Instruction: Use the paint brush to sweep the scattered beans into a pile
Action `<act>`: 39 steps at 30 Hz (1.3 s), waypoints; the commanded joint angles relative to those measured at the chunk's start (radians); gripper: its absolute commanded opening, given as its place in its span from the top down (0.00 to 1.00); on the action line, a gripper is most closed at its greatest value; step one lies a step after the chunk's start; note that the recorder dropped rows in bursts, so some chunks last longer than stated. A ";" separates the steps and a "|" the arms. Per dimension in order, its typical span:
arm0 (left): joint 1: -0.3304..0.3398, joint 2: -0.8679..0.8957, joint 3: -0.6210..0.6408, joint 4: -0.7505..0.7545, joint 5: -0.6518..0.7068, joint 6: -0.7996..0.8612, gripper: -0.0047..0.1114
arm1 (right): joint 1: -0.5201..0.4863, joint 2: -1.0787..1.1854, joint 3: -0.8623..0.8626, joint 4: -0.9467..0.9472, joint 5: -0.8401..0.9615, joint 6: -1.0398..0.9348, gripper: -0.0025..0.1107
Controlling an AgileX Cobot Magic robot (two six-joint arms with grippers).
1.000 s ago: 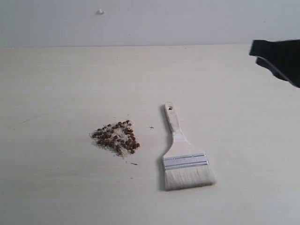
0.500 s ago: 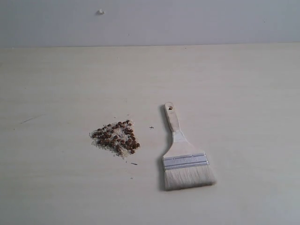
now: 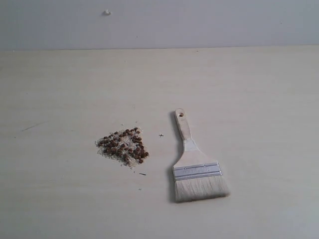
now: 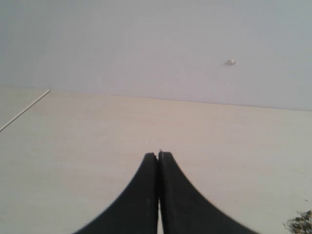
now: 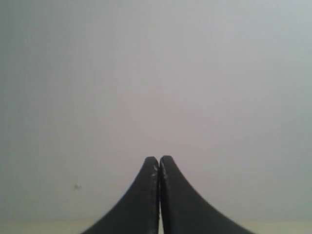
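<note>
The reddish-brown beans (image 3: pixel 123 144), mixed with white grains, lie gathered in a small pile left of centre on the pale table (image 3: pixel 239 89). The paint brush (image 3: pixel 193 164) lies flat to their right, its holed wooden handle pointing away and its cream bristles toward the near edge. Neither gripper appears in the exterior view. My left gripper (image 4: pixel 158 155) is shut with nothing in it, above bare table, and an edge of the beans (image 4: pixel 302 222) shows at the corner of its view. My right gripper (image 5: pixel 159 159) is shut and empty, facing the grey wall.
A grey wall (image 3: pixel 159 22) with a small white fleck (image 3: pixel 106 12) backs the table. A tiny dark mark (image 3: pixel 161 135) sits between pile and brush handle. A few stray grains (image 3: pixel 142 174) lie just near of the pile.
The black right arm seen at the exterior view's upper right a second ago has withdrawn out of view. Brush and bean pile have not moved.
</note>
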 commanded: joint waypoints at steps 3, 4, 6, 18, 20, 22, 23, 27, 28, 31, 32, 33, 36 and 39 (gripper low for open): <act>0.001 -0.007 -0.001 -0.005 -0.001 0.000 0.96 | -0.047 -0.016 0.081 0.480 0.086 -0.599 0.98; 0.001 -0.007 -0.001 -0.005 -0.001 0.000 0.96 | -0.063 -0.016 0.096 0.479 0.086 -0.599 0.98; 0.001 -0.007 -0.001 -0.005 -0.001 0.000 0.96 | -0.099 -0.016 0.121 0.479 0.086 -0.599 0.98; 0.001 -0.007 -0.001 -0.005 -0.001 0.000 0.96 | -0.198 -0.016 0.295 0.479 0.080 -0.597 0.98; 0.001 -0.007 -0.001 -0.005 -0.001 0.000 0.96 | -0.198 -0.016 0.295 0.479 0.130 -0.597 0.98; 0.001 -0.007 -0.001 -0.005 -0.001 0.000 0.96 | -0.198 -0.016 0.295 0.479 0.133 -0.597 0.98; 0.001 -0.007 -0.001 -0.005 -0.001 0.000 0.96 | -0.198 -0.016 0.295 0.479 0.133 -0.598 0.98; 0.001 -0.007 -0.001 -0.005 -0.001 0.000 0.96 | -0.198 -0.016 0.295 0.479 0.133 -0.598 0.98; 0.001 -0.007 -0.001 -0.005 -0.001 0.000 0.96 | -0.198 -0.016 0.295 0.479 0.133 -0.598 0.98; 0.001 -0.007 -0.001 -0.005 -0.001 0.000 0.96 | -0.198 -0.016 0.295 0.479 0.133 -0.596 0.98; 0.001 -0.007 -0.001 -0.005 -0.001 0.000 0.96 | -0.198 -0.016 0.295 0.479 0.133 -0.596 0.98; 0.001 -0.007 -0.001 -0.005 -0.001 0.000 0.96 | -0.198 -0.016 0.295 0.479 0.133 -0.596 0.98; 0.001 -0.007 -0.001 -0.005 -0.001 0.000 0.96 | -0.198 -0.016 0.295 0.479 0.133 -0.596 0.98; 0.001 -0.007 -0.001 -0.005 -0.001 0.000 0.96 | -0.198 -0.016 0.295 0.479 0.133 -0.596 0.98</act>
